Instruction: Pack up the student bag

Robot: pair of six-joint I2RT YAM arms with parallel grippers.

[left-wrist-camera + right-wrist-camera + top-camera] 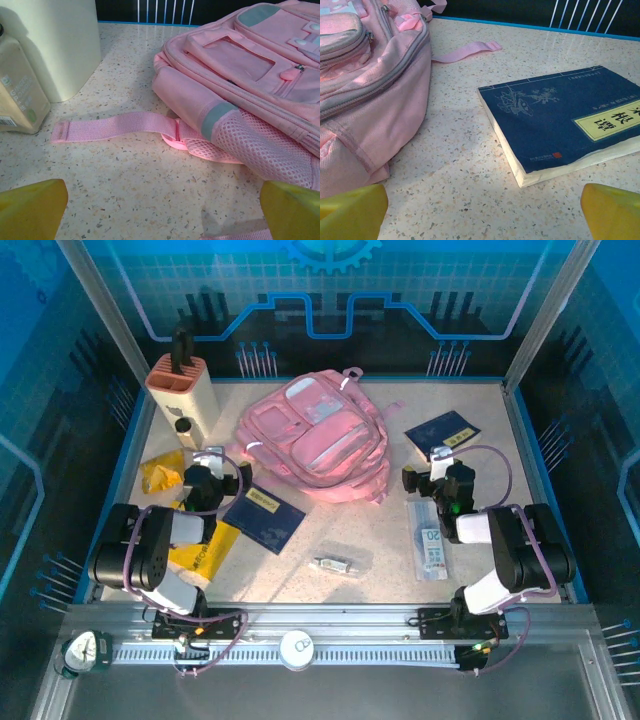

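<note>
The student bag (315,435) is a big pink backpack lying flat at the back middle of the table, zips shut as far as I can see. My left gripper (211,464) stands open just left of it. In the left wrist view, the yellow fingertips (30,207) are wide apart over bare table, with the bag's mesh side pocket (250,145) and a loose strap (115,126) ahead. My right gripper (438,464) is open to the bag's right. Between its spread fingertips (612,212) I see bare table, with the bag (365,100) on the left and a blue book (565,120) on the right.
A second blue book (263,518) lies front left of the bag. The beige holder (182,390) stands at the back left with a small bottle (17,95) beside it. A yellow packet (160,472), a small wrapped item (335,563) and a clear pack (430,540) lie nearby.
</note>
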